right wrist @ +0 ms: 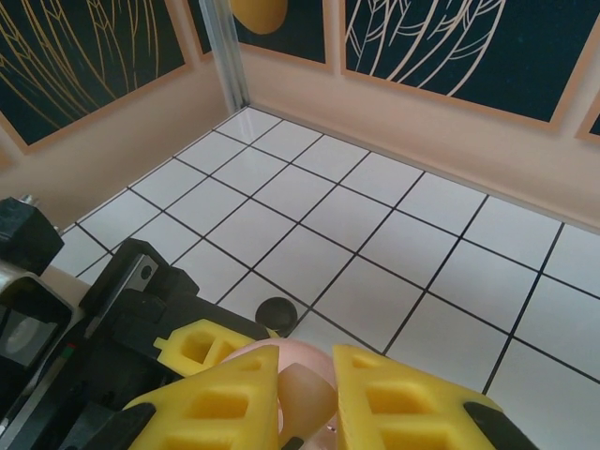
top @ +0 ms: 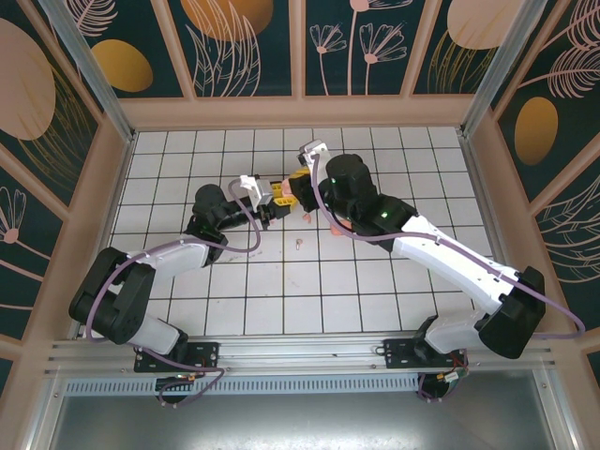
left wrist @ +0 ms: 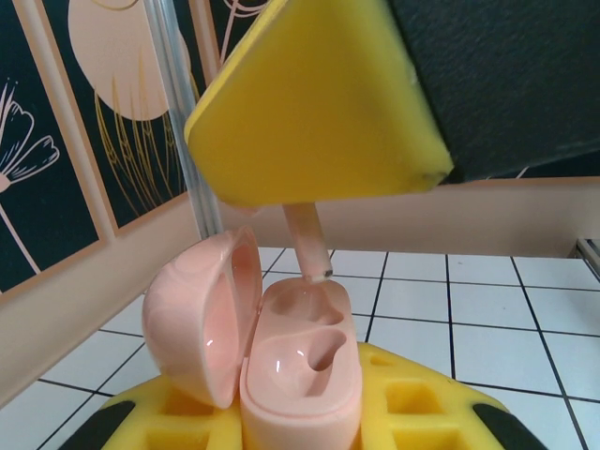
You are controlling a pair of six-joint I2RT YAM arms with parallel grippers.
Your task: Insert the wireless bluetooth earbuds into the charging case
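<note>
A pink charging case (left wrist: 300,361) stands upright with its lid (left wrist: 202,314) swung open to the left and both sockets empty. My left gripper (left wrist: 300,427) is shut on the case's lower body, at table centre (top: 272,199). My right gripper (right wrist: 307,398) comes from above (top: 298,187) and is shut on a pink earbud (right wrist: 307,389). The earbud's stem (left wrist: 307,239) hangs below the right gripper's yellow finger (left wrist: 319,103), its tip at the rim of the far socket. The case lid (right wrist: 323,349) shows just behind the right fingers.
A small loose earbud (top: 298,245) lies on the white tiles nearer the arm bases. A pink object (top: 333,228) is partly hidden under the right arm. A small dark round thing (right wrist: 278,314) is part of the left gripper. Walls enclose the tiled floor (top: 375,281).
</note>
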